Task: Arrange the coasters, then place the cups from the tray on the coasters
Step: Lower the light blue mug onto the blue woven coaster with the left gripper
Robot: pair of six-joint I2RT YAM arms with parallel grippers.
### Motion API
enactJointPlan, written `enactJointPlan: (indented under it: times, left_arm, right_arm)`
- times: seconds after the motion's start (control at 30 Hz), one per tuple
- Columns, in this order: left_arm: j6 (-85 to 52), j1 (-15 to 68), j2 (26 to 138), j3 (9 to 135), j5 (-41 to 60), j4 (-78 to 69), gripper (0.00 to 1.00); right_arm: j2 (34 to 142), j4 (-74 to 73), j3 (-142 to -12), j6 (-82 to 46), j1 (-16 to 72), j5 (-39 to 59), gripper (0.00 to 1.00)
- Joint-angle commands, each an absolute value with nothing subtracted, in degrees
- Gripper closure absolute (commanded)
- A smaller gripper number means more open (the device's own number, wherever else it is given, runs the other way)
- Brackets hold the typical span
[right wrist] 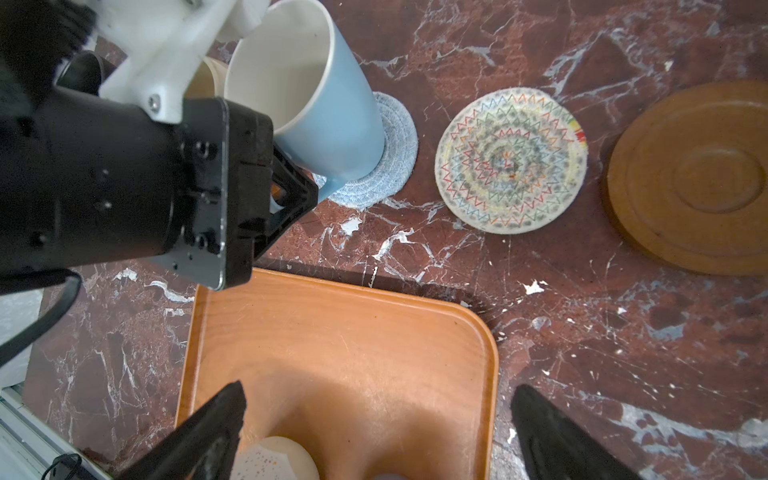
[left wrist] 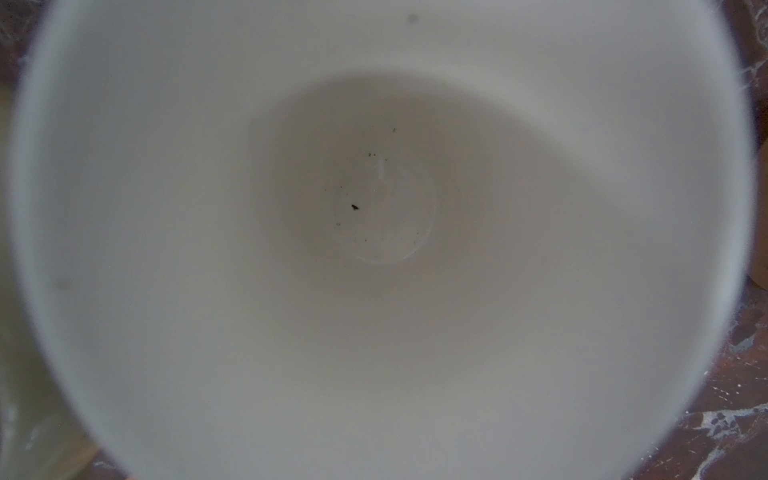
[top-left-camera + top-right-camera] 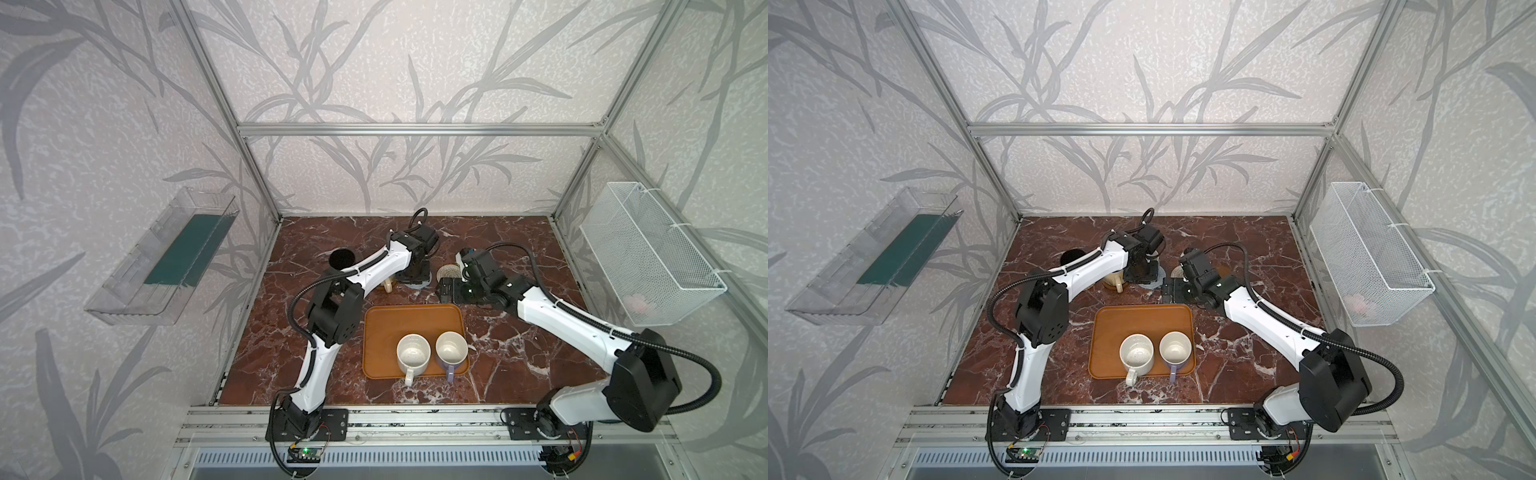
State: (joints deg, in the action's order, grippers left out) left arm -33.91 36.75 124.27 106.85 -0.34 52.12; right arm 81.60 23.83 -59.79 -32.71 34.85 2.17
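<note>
Left hand point(image 1: 301, 195) is clamped narrow on the light blue cup point(image 1: 328, 104), at its handle. The cup base is at the blue-grey rope coaster point(image 1: 397, 145), and the cup reads as leaning in the right wrist view. The left wrist view is filled with white cup interior, with a few dark specks at the bottom. Right hand point(image 1: 378, 390) is wide and holds nothing, hanging just past the far edge of the tray point(image 3: 382, 328). Speckled white cup point(image 3: 412, 353) and lavender cup point(image 3: 451, 349) sit side by side at the tray's near end, upright, with their handles over the near rim. Beside the blue-grey coaster on the red marble tabletop point(image 3: 519, 332) is the cream rope coaster point(image 1: 511, 162), bare, with coloured zigzag stitching and a small red-yellow-green tab point(image 1: 579, 133) on its rim. Then comes the brown saucer coaster point(image 1: 698, 174), also bare. Black cup point(image 3: 341, 258) stands far left and the cream-yellow cup point(image 3: 1115, 280) next to it. The left arm point(image 3: 374, 266) crosses over both and hides most of what they stand on. In both top views the left wrist blocks the blue cup. Clear bin point(image 3: 162, 257) is on the left wall and a white wire basket point(image 3: 648, 253) on the right wall. A circuit board point(image 3: 305, 453) with a green light sits at the front rail.
</note>
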Motion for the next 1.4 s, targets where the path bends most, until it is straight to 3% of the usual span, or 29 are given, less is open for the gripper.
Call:
enactJointPlan:
  times: [0.0, 0.23, 0.87, 1.37]
  left_arm:
    - [-34.9, 37.1, 124.1, 108.0, -0.6, 50.6, 0.8]
    - [-34.6, 37.2, 124.3, 108.0, -0.3, 50.7, 0.74]
    - [-35.5, 37.3, 120.8, 106.7, 1.4, 50.3, 0.69]
    - [-35.3, 37.3, 117.7, 104.9, 2.1, 49.6, 0.54]
  right_arm:
    - [80.8, 23.7, -59.7, -32.2, 34.7, 2.3, 0.01]
    - [81.4, 23.6, -59.4, -32.3, 34.7, 2.5, 0.01]
    - [82.4, 23.7, -59.2, -32.4, 34.6, 2.5, 0.01]
    - [81.3, 25.7, -59.7, -31.0, 34.6, 2.7, 0.01]
